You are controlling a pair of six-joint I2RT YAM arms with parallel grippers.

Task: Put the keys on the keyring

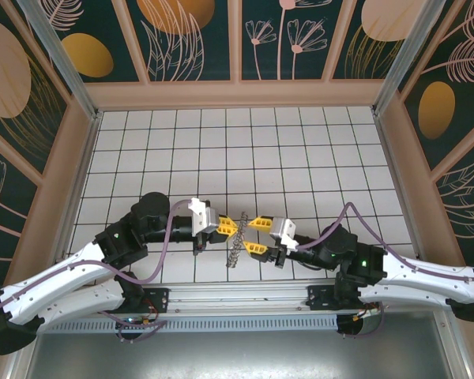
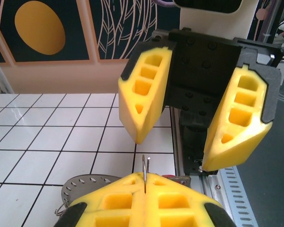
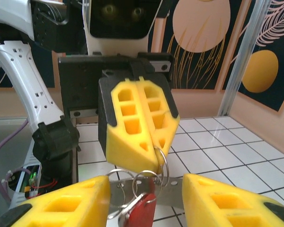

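Left gripper clenched on thin grey metal keyring by near edge; right gripper splayed, just beside; red-headed metal key dangling; white tiled tabletop stretches far to patterned walls.

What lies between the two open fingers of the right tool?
In the right wrist view, the red key and thin wire rings hang there, held by the shut left tool.

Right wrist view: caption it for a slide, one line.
Left gripper shut on a wire keyring, red key hanging beneath, framed by the open right gripper.
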